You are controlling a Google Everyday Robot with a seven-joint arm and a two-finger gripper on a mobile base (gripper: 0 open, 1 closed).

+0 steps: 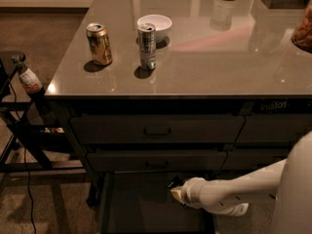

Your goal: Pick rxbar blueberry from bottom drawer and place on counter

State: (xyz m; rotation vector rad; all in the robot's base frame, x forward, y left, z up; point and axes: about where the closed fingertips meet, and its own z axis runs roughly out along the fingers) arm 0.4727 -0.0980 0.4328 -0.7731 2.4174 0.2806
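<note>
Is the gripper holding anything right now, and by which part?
Cannot tell. The gripper is down in the open bottom drawer; whether it grips anything does not show.

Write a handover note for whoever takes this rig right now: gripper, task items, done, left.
The gripper is low inside the open bottom drawer, toward its right side, with the arm reaching in from the right.
The rxbar blueberry is not clearly made out; a small dark shape at the gripper's tip may be it.
The counter holds a gold can, a silver can and a white bowl; no bar seen on it.
Done: drawer open, gripper in it.
Left: confirm the grasp, lift the bar out, set it on the counter.
</note>
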